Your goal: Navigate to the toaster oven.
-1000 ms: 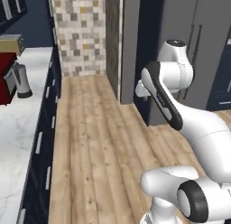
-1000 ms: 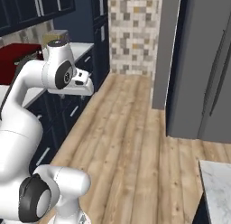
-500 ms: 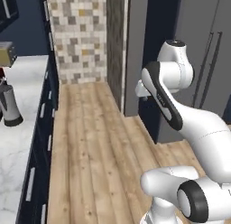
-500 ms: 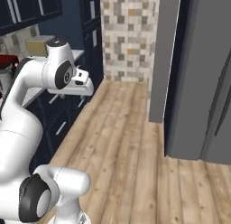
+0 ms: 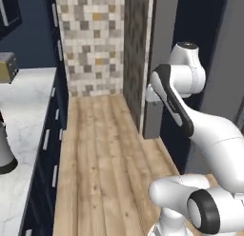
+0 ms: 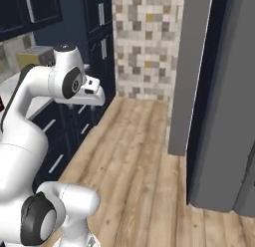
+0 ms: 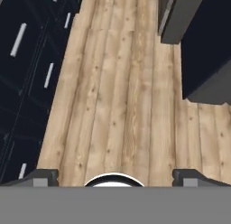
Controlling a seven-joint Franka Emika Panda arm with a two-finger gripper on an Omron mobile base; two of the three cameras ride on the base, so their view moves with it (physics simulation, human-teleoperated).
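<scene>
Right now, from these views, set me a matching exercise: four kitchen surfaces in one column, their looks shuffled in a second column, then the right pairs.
Column one:
1. countertop
2. floor
3. end wall
4. lower cabinet fronts

Column two:
A. dark navy with pale bar handles
B. white marble
C. small beige and grey tiles
D. light wood planks

Pairs: 1-B, 2-D, 3-C, 4-A
</scene>
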